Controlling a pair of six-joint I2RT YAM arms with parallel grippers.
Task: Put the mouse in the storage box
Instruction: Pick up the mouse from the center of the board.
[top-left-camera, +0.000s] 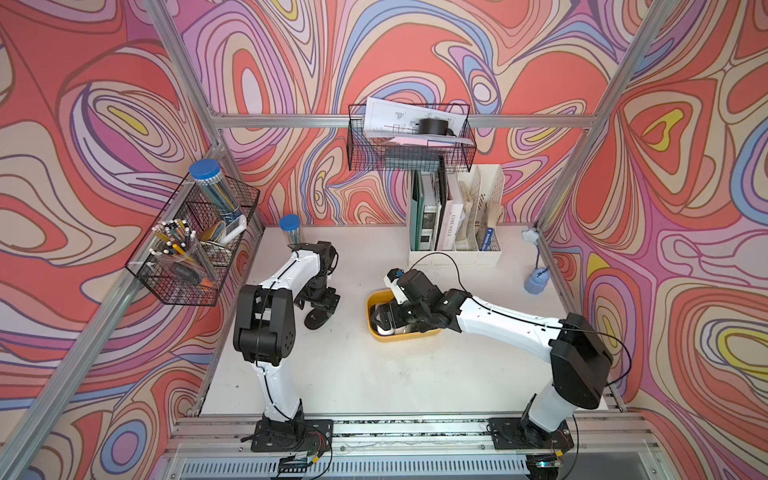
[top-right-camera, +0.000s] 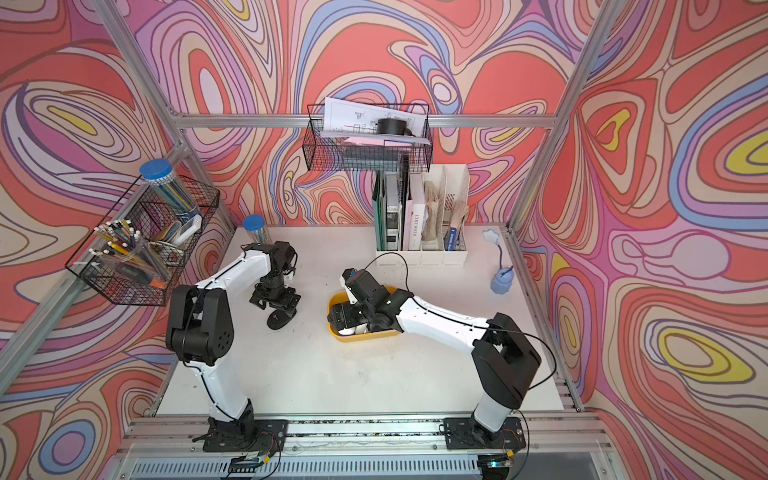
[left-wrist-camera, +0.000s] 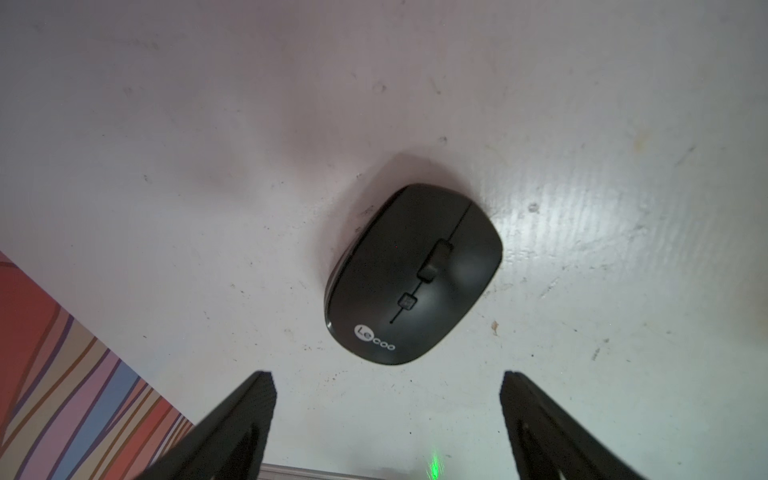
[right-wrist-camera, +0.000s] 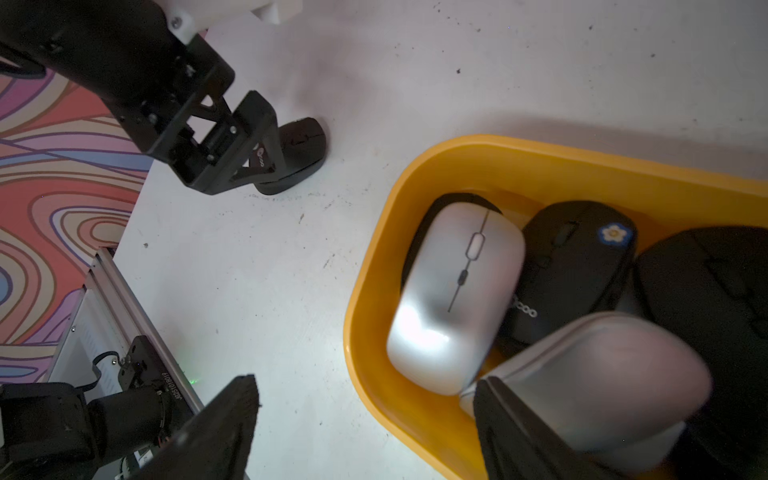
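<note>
The left gripper (left-wrist-camera: 387, 376) hangs with its jaws wide apart just over a black mouse (left-wrist-camera: 413, 274). This mouse lies on the white tabletop (left-wrist-camera: 166, 166), left of the storage box (right-wrist-camera: 498, 153) and not touching it. The right gripper (right-wrist-camera: 363, 380), also spread and empty, is over the box's left part, where a silver mouse (right-wrist-camera: 453, 299) lies among others.

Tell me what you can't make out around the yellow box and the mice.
Inside the storage box: covered by the right arm in both top views.
Number of mice inside: box cut off by the right wrist view's edges.
The grey mouse by the right gripper: right wrist view, blurred.
The black mouse on the table: right wrist view, partly behind the left gripper.
</note>
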